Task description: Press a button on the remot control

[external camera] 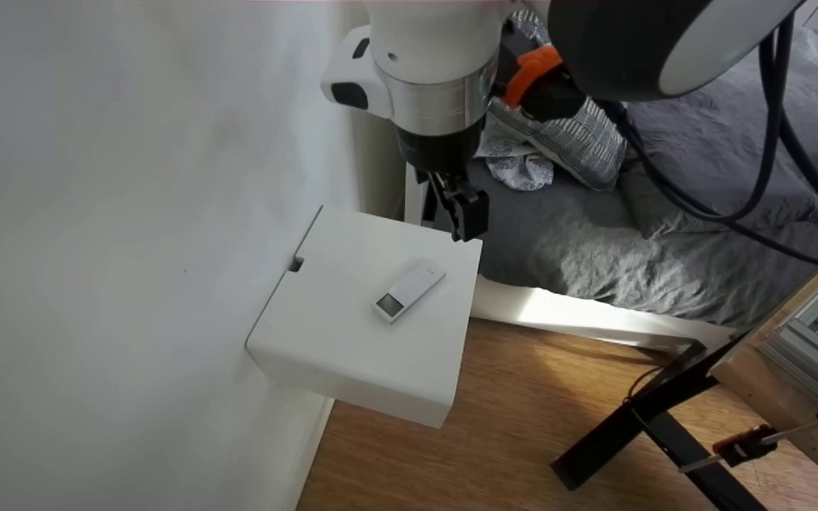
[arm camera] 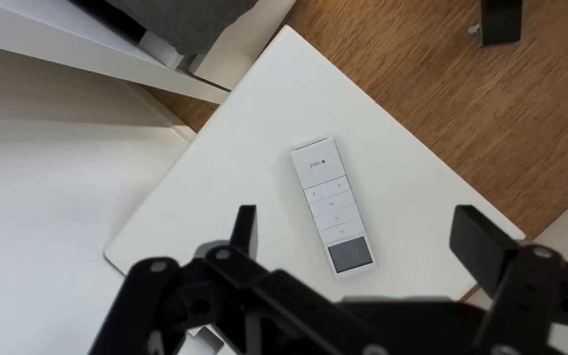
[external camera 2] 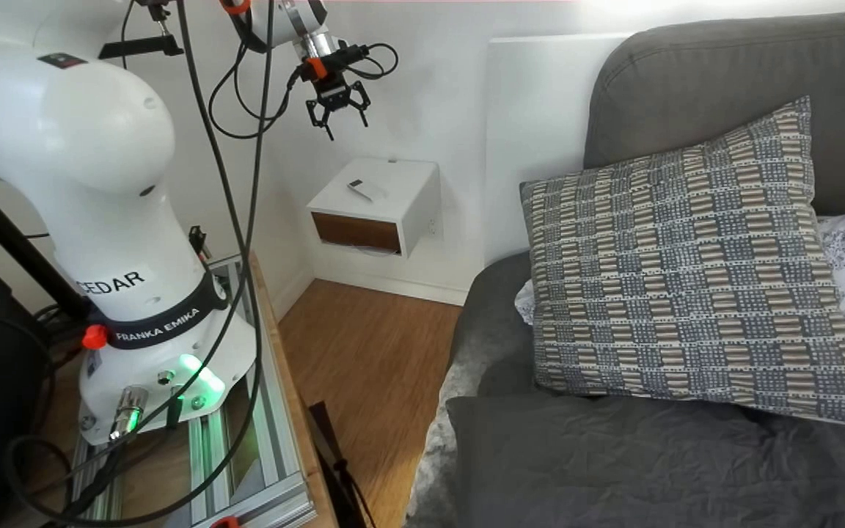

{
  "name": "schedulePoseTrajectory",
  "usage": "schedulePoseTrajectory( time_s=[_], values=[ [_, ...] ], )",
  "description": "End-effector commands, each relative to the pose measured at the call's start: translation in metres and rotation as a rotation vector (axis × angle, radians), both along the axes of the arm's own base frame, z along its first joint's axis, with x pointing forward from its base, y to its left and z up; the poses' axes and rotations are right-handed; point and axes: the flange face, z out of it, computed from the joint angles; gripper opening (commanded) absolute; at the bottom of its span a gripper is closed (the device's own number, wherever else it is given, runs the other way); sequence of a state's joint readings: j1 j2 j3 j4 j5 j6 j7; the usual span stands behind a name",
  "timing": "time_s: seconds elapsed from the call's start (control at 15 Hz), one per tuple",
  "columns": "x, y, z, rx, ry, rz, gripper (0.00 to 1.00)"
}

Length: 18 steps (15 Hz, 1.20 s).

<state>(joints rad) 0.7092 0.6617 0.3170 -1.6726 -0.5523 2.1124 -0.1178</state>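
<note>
While hanging from the white arm well above the bench, holds the jaws parted wide, with a broad gap between the two dark tips in the wrist view. Visible between them there, but lower down: the remote, white, slim and face up, well apart from the jaws. Rests on top of the bench, clear of every edge in sight, nearer the front edge than the wall edge. Slants there, with the lettered end toward the front corner on the bed side and the grey screen toward the wall edge. Shows rows of buttons with small marks between lettering and screen. Beneath the front edge, in an exterior view: a brown hollow. Along the wall edge: a white wall, with a small notch cut in the bench just beside. Past the bed-side edge: a grey bed, with a patterned pillow on top. Cannot tell about contact between bed and bench. Past the front edge, lower down: a wooden floor, seen in both exterior views.
</note>
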Motion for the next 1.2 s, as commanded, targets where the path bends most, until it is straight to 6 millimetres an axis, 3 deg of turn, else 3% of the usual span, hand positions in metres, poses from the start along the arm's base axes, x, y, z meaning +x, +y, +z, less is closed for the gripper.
schedulePoseTrajectory(
  time_s=[0.0, 0.2, 0.27, 0.4, 1.0, 1.13],
  values=[
    [0.005, 0.003, -0.007, 0.000, -0.004, 0.022, 1.00],
    [0.007, 0.003, -0.024, 0.000, 0.012, 0.043, 1.00],
    [0.008, 0.004, -0.029, 0.003, 0.018, 0.052, 0.75],
    [0.007, 0.009, -0.040, 0.017, 0.026, 0.085, 0.68],
    [0.013, 0.032, -0.079, 0.030, 0.044, 0.160, 0.05],
    [0.017, 0.033, -0.085, 0.029, 0.050, 0.170, 0.00]
  ],
)
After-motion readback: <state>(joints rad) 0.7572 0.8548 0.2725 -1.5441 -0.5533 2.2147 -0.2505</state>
